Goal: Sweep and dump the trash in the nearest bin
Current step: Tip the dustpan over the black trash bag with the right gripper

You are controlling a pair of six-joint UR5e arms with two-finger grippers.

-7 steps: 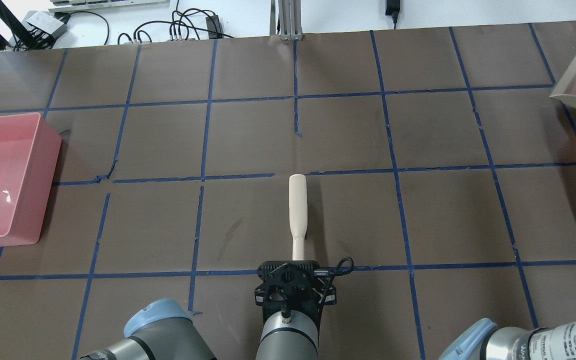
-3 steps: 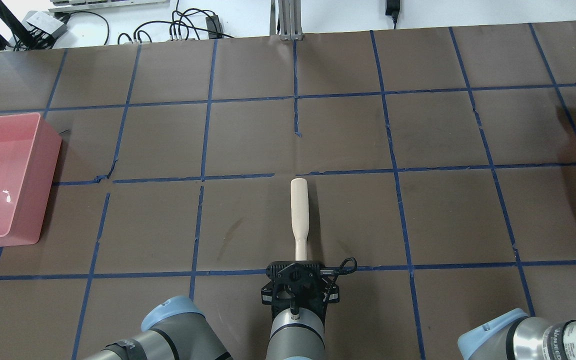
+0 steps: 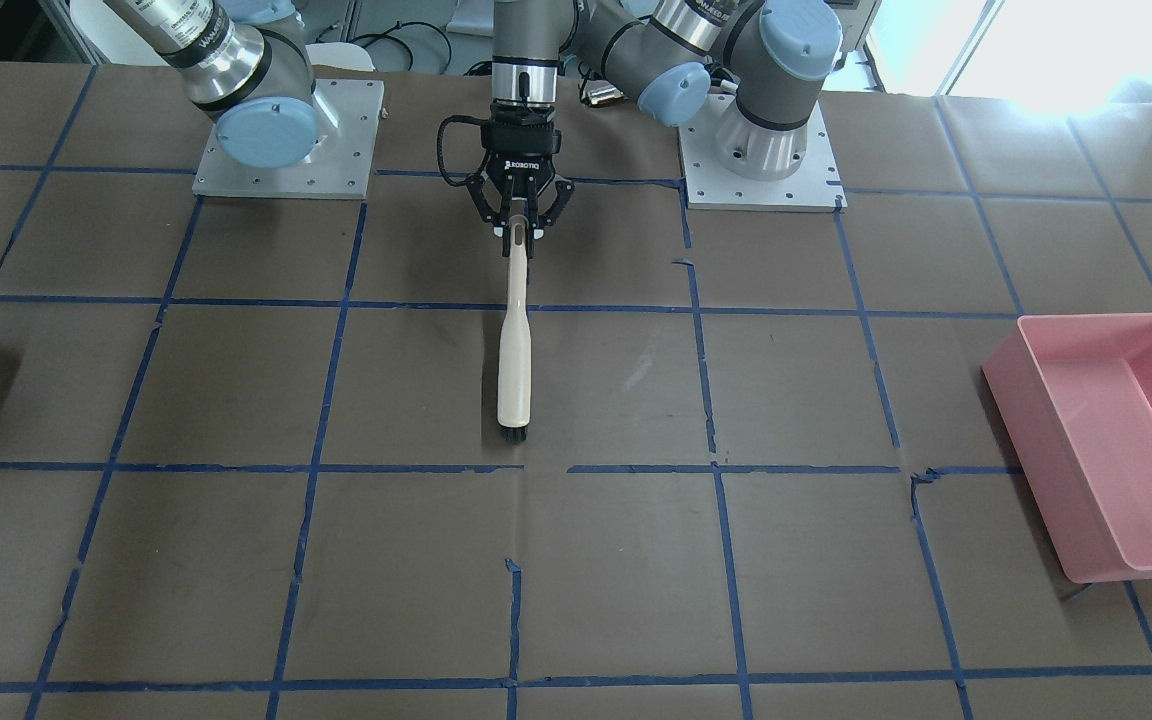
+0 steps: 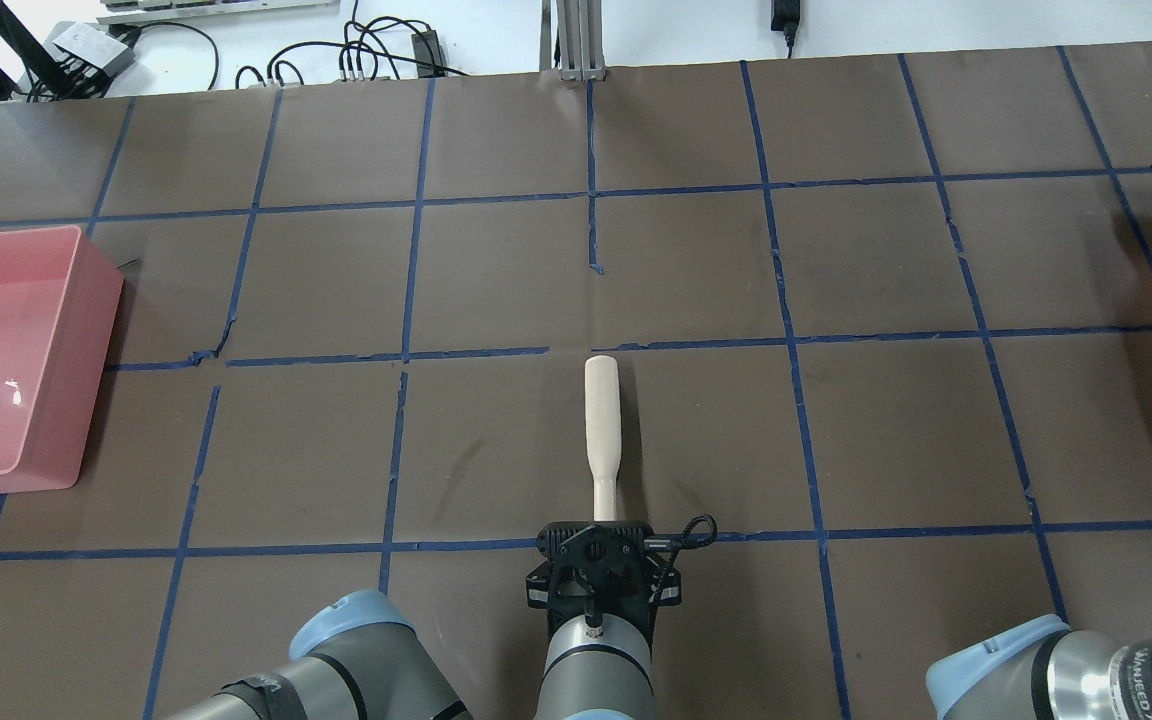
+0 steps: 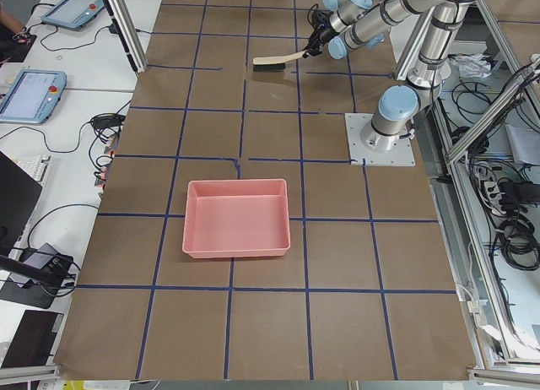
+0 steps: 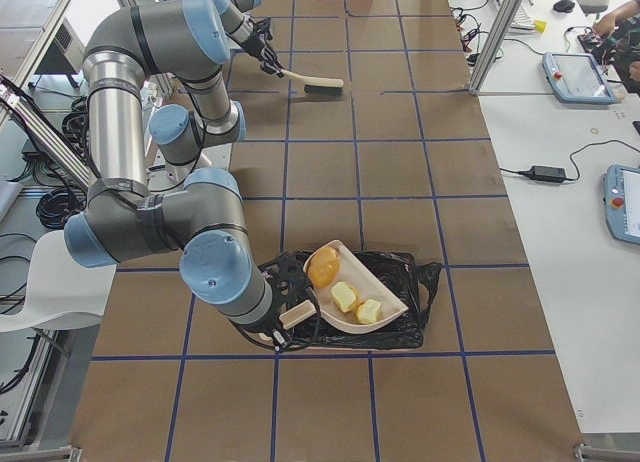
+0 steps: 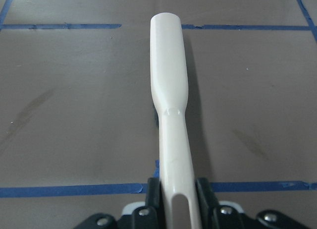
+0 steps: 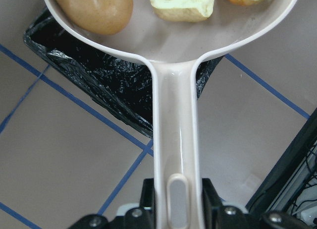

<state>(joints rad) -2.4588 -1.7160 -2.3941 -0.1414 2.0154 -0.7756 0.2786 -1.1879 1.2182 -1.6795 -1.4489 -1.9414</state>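
- Table [image 4: 696,270]: covered in brown sheeting.
- Tape [image 4: 476,353]: blue strips mark the sheeting into a grid of squares, torn and broken in places.
- Tub [image 4: 91,370]: deep pink, rectangular, open side up, at the table's left end, with a bright glint on its floor.
- Cables [image 4: 376,45]: a black tangle on the white surface beyond the table's far edge.
- Adapter [image 4: 784,14]: a black brick on the same white surface, right of a metal post [image 4: 576,40].
- Pendants [image 5: 30,93]: two screened handsets on the white bench beside the table.
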